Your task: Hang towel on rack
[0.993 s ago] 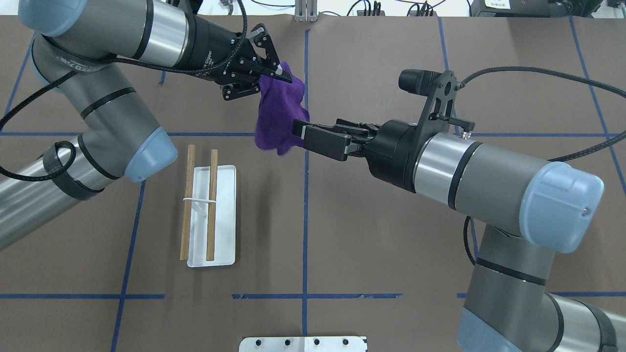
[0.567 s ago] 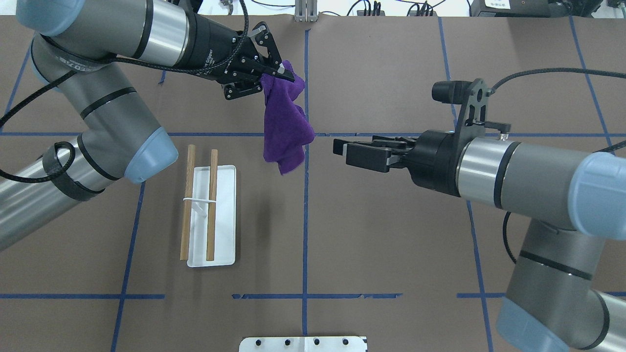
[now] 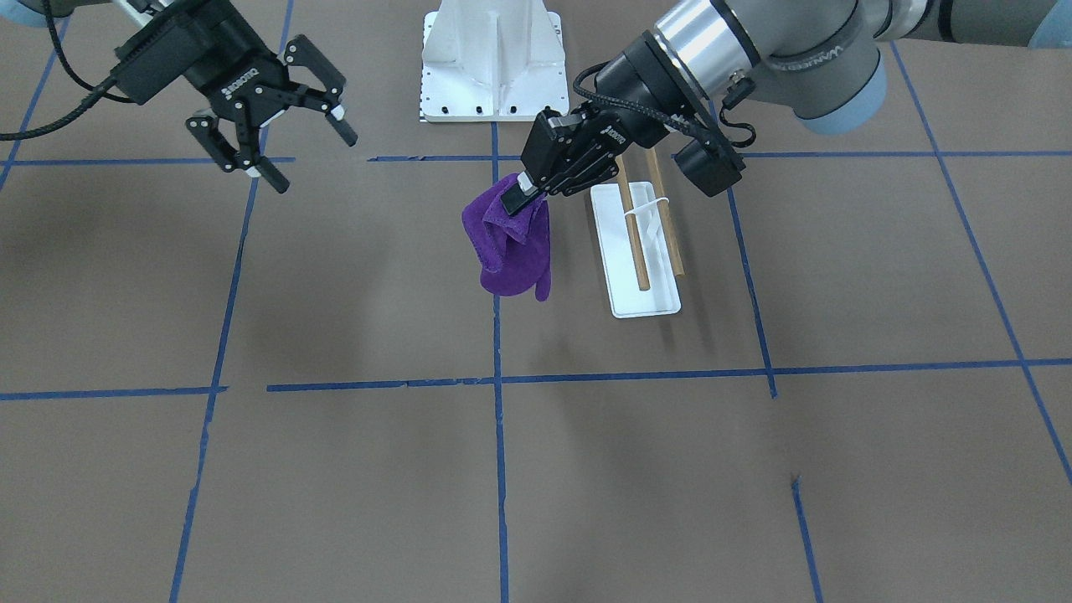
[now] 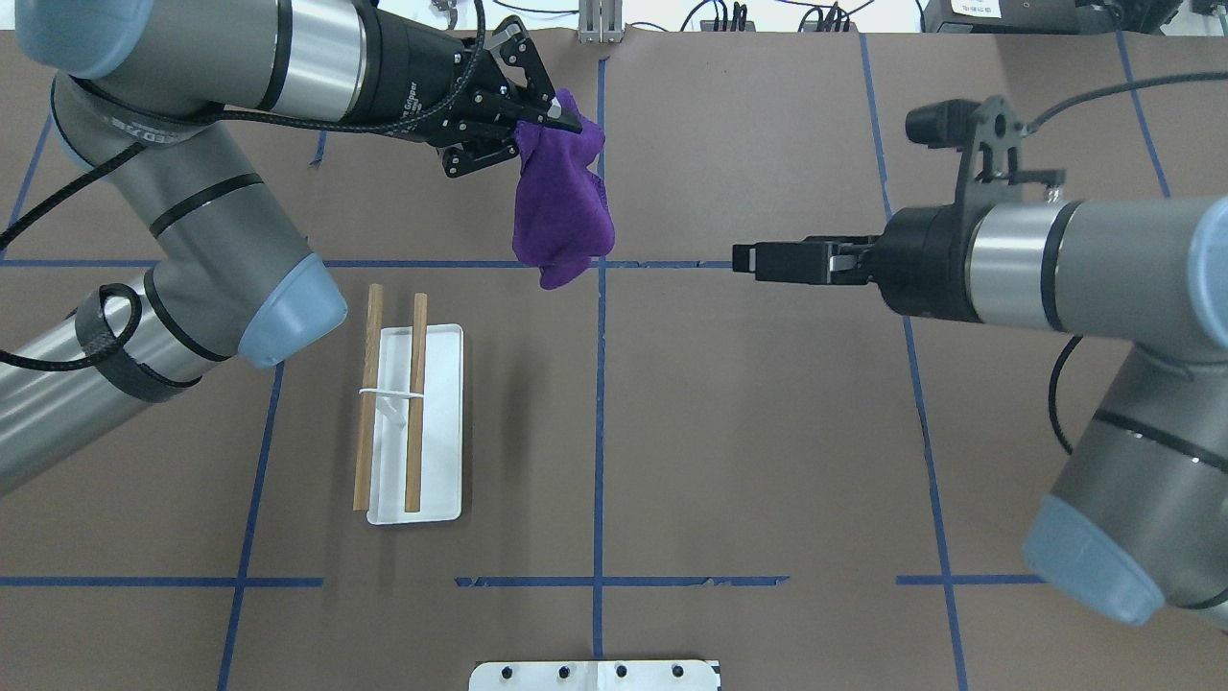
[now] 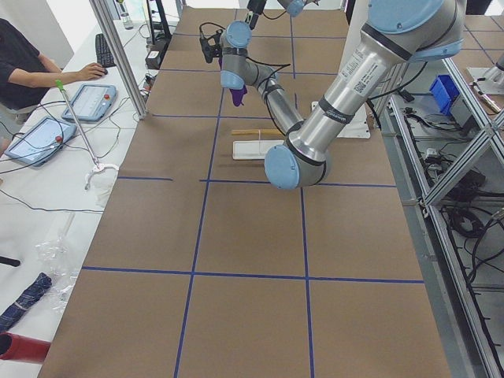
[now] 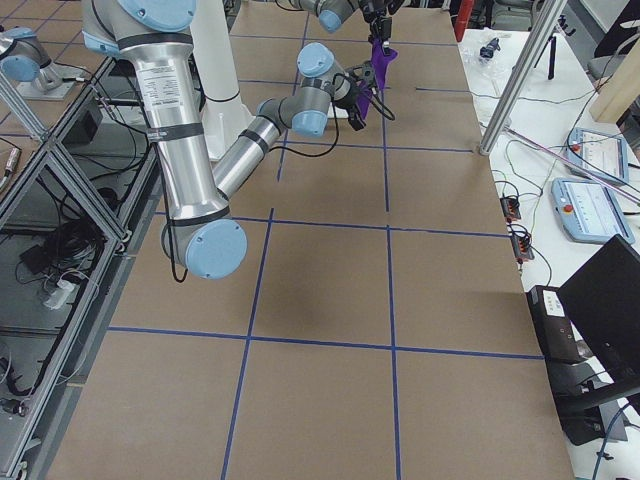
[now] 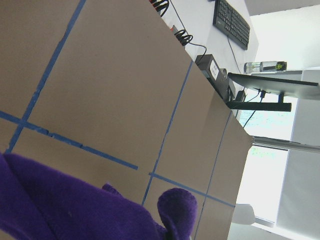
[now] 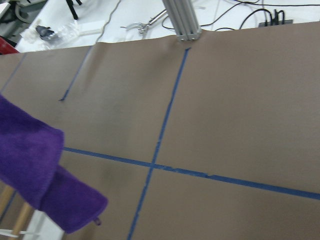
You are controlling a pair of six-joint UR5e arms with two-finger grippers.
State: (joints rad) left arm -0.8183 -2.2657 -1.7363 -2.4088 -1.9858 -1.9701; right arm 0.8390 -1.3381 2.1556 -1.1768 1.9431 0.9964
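Hanging in the air above the brown paper-covered worktop [image 4: 767,432], a purple plush cloth towel [image 4: 561,206] droops from the left tool [image 4: 554,112]. That tool is clenched on the towel's upper corner. Note the spot: on your half of the worktop, about midway along its length. The bunched lower folds appear clear of the surface.

Right tool [image 3: 314,161]: released, fingers spread wide, gripping nothing. It hovers over the robot's right half of the worktop, pointed toward the towel and well apart from it.

The small rack with a flat white rectangular tray base [image 4: 436,422] stands on the robot's left half, roughly halfway between your edge and the robot's edge. Its two light-brown wooden dowels [image 4: 415,398] lie parallel, running from your side toward the robot's, carried on a thin white support [image 4: 391,395]. The towel is apart from the rack, nearer your edge and nearer the worktop's middle line.
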